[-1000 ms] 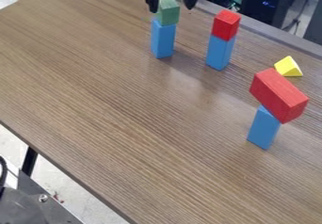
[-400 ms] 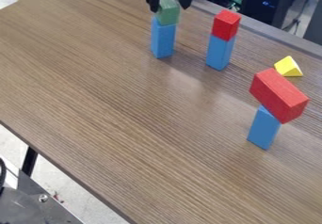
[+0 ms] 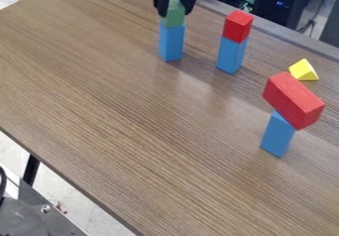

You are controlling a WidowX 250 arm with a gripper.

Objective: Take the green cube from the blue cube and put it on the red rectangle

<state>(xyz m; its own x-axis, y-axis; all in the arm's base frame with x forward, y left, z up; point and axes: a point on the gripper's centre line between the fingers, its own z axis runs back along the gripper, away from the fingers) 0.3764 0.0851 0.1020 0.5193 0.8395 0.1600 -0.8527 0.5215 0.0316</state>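
- Camera view: the black claw (image 3: 175, 11) hangs from the top edge, near the centre, its two fingers pointing down toward the wooden counter (image 3: 132, 131).
- The claw is pinching the green cube (image 3: 173, 20), with one finger at either side of its upper part.
- The green cube sits atop an upright blue block (image 3: 171, 43), right beneath the claw.
- To the right, a red cube (image 3: 238, 26) tops a second blue block (image 3: 231, 55).
- Farther right and nearer the camera, the long red block (image 3: 293, 100) rests across a third blue block (image 3: 277, 135).
- A yellow wedge (image 3: 303, 70) sits on the counter just behind that last stack.
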